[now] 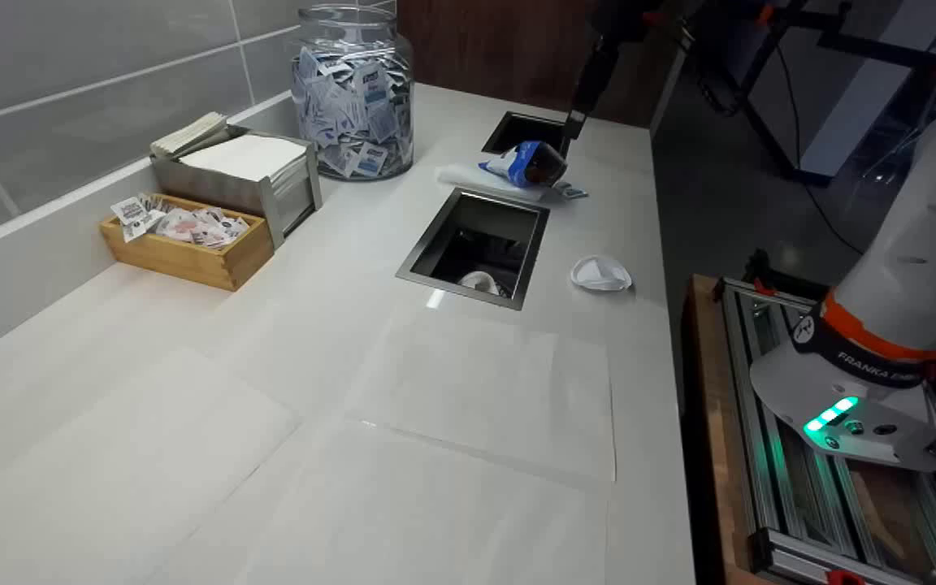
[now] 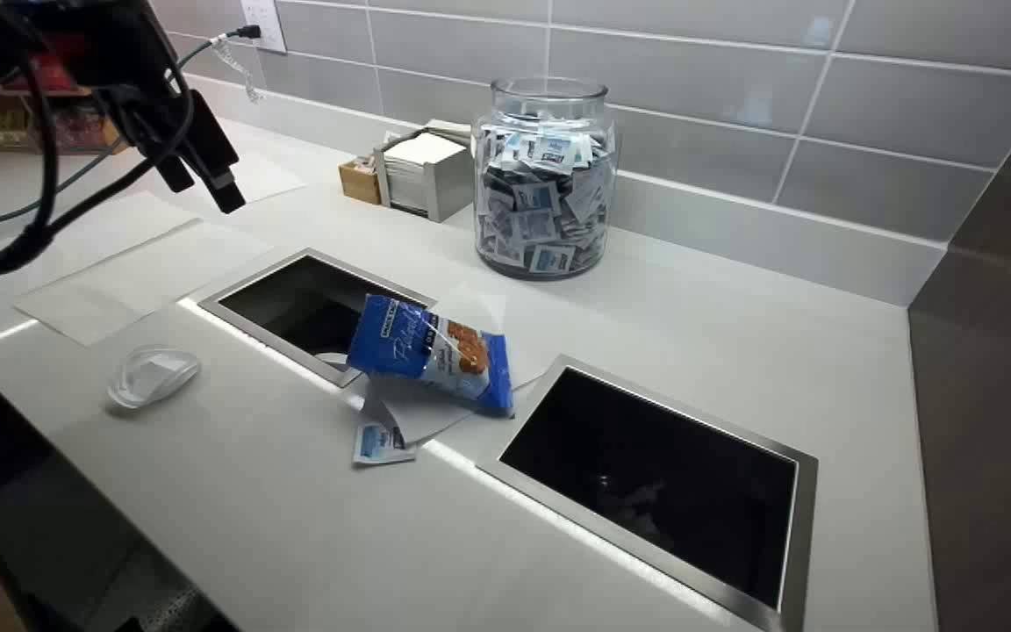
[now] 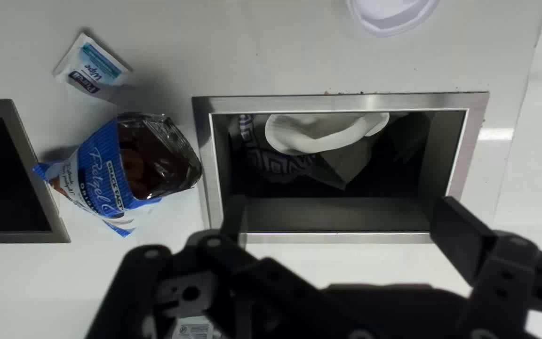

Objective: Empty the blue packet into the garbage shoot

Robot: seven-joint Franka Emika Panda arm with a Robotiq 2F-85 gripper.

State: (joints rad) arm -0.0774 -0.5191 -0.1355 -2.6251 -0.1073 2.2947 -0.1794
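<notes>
The blue pretzel packet lies on white paper on the counter between two shoot openings; it shows in both exterior views (image 1: 526, 165) (image 2: 422, 347) and in the wrist view (image 3: 104, 176). Its torn mouth shows brown inside and points at the nearby shoot's rim. That garbage shoot has a steel rim (image 3: 346, 102) (image 2: 268, 345) (image 1: 460, 290), with a white paper piece and a patterned wrapper inside. A second shoot (image 2: 620, 537) (image 3: 12, 237) lies beyond the packet's closed end. My gripper (image 3: 341, 212) (image 2: 203, 186) is open and empty, above the first shoot and apart from the packet.
A Purell wipe (image 2: 383, 443) (image 3: 93, 68) lies beside the packet. A white lid (image 1: 600, 274) (image 2: 153, 379) lies near the counter's front edge. A glass jar of wipes (image 1: 354, 114) (image 2: 545, 193), a napkin holder (image 1: 293, 195) and a wooden box (image 1: 216, 264) stand by the tiled wall.
</notes>
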